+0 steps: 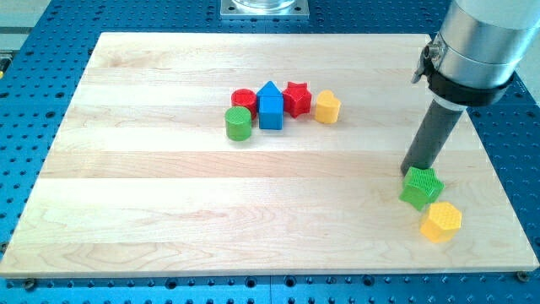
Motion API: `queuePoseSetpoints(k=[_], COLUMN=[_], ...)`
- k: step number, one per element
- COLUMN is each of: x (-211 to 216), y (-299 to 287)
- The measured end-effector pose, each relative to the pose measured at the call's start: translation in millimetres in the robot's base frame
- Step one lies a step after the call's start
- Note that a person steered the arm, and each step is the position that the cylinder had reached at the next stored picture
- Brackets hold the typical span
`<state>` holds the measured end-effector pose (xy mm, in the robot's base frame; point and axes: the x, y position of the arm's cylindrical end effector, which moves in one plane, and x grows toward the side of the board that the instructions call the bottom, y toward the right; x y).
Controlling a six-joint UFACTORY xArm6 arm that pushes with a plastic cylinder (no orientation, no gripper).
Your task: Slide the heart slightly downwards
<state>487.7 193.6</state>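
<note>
A yellow block (327, 107), seemingly heart-shaped, sits at the right end of a cluster in the upper middle of the wooden board (169, 211). Just left of it are a red star (296, 99), a blue house-shaped block (270, 106), a red cylinder (244, 99) and a green cylinder (239, 123). My tip (413, 172) is far to the right of the heart. It rests against the upper left edge of a green star-like block (421, 187).
A yellow hexagon block (440, 221) lies just below and right of the green star-like block, near the board's right edge. Blue perforated metal surrounds the board. The arm's grey body (481, 42) hangs over the upper right corner.
</note>
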Motion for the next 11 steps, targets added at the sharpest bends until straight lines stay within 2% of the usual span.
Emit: queuePoseSetpoints(k=[2,3,4,5,6,7,8,9,10,11], x=[-16,-83,-121,-113,-155,-156,-73,-48,-97,-84], y=[-162,-142,-113,-54,-64,-15,-14,-3,-46,-72])
